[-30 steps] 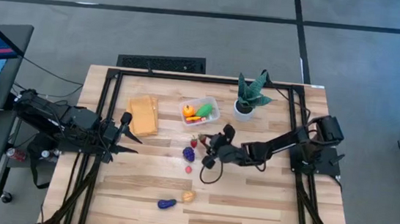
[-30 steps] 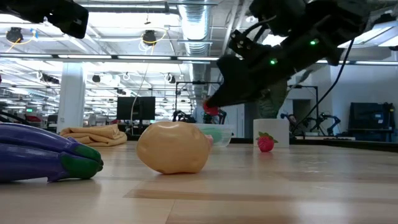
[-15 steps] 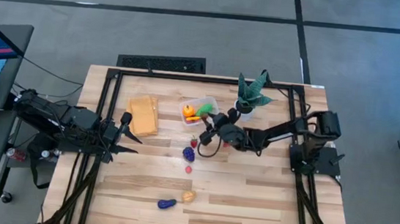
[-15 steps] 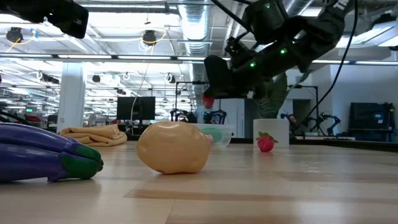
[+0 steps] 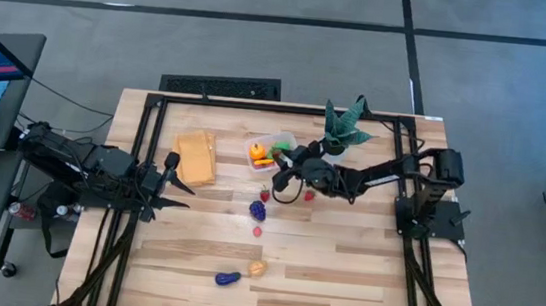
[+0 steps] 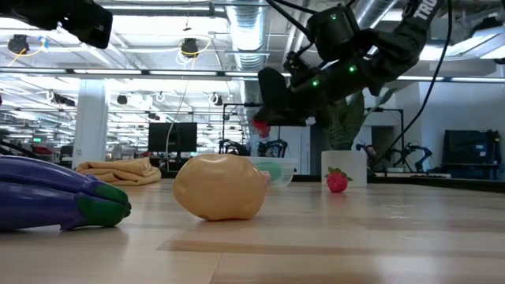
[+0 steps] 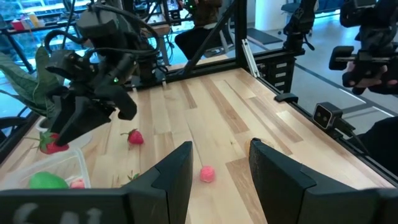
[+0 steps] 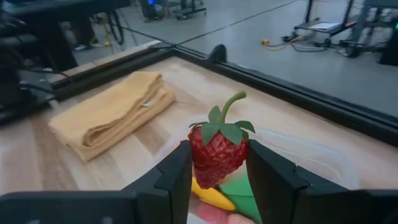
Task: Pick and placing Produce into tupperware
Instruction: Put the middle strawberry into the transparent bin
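My right gripper (image 5: 278, 163) is shut on a red strawberry (image 8: 217, 151) just above the clear tupperware (image 5: 271, 151), which holds orange, green and pink produce (image 8: 217, 193). On the table lie another strawberry (image 5: 265, 193), purple grapes (image 5: 258, 210), a pink bit (image 5: 256, 231), a tan piece (image 6: 221, 187) and a dark eggplant (image 6: 55, 201). My left gripper (image 7: 217, 171) waits open at the table's left side, with nothing between its fingers. My right gripper pinches the strawberry's two sides (image 8: 194, 155) between its two fingers. The fingers come nearly level from the table's right, slanting a little down. The strawberry hangs clear over the tupperware, its green leaves and stem (image 8: 225, 121) pointing up.
A folded tan-yellow cloth (image 5: 195, 157) lies left of the tupperware. A spiky green plant in a white pot (image 5: 340, 131) stands right of it, close behind my right arm. Another small red piece (image 5: 308, 195) lies under that arm. Bare wood stretches along the near and right sides.
My right gripper has carried the strawberry from beside the grapes toward the table's far edge, rising a little and rolling, and now stands over the tupperware. Its fingers stay shut on the strawberry.
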